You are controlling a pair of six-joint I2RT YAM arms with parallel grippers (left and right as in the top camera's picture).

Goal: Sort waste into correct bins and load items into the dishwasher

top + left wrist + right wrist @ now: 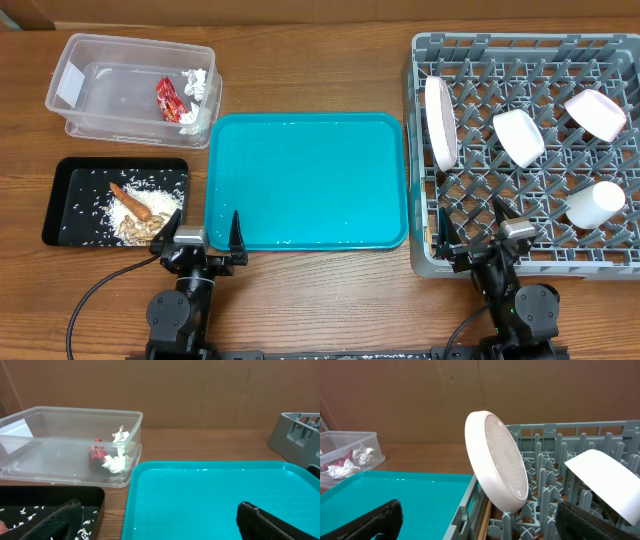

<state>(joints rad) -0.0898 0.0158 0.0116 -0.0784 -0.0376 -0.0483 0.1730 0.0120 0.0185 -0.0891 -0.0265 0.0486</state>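
left gripper (206,229) jaws spread, empty | right gripper (468,226) jaws spread, empty | teal tray (305,180) between clear tub (112,98) and dish rack (520,42)

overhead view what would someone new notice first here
The bright teal serving tray in the middle of the table catches the eye first. Right of it, a white plate stands on edge in the grey dish rack. Left of it, a red snack wrapper lies in the clear tub, and an orange carrot piece sits on rice in the black tray.
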